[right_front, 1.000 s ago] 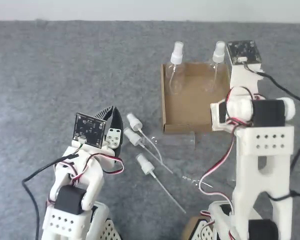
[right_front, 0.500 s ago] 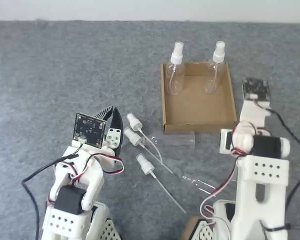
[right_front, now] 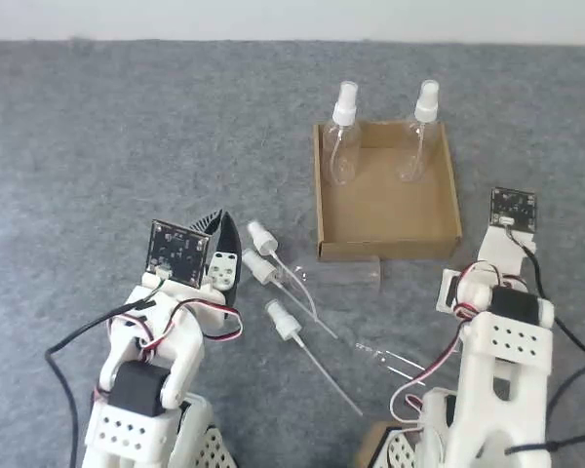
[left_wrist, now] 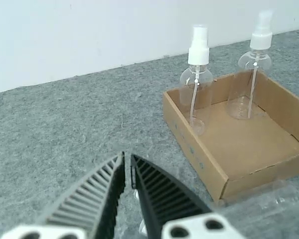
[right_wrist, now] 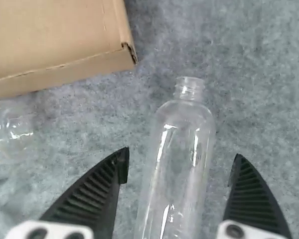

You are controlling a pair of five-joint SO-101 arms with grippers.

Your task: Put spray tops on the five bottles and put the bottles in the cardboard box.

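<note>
Two clear bottles with white spray tops (right_front: 341,146) (right_front: 416,141) stand upright at the far side of the cardboard box (right_front: 388,250). Three loose spray tops (right_front: 261,235) (right_front: 256,266) (right_front: 284,321) lie on the grey felt left of the box. An uncapped clear bottle (right_wrist: 177,159) lies just off the box's corner (right_wrist: 128,50), and my right gripper (right_wrist: 180,158) is open, with one finger on each side of it. My left gripper (left_wrist: 127,160) is shut and holds nothing. It sits close to the spray tops, with its fingers (right_front: 222,226) pointing toward the box.
Another uncapped clear bottle (right_front: 346,271) lies along the box's front wall. A further clear bottle (right_front: 395,359) lies nearer the right arm's base (right_front: 497,390). The grey felt is open to the far left and behind the box.
The right arm has drawn back from over the box's right side, toward the near right, and has come down low. The left arm has hardly moved.
</note>
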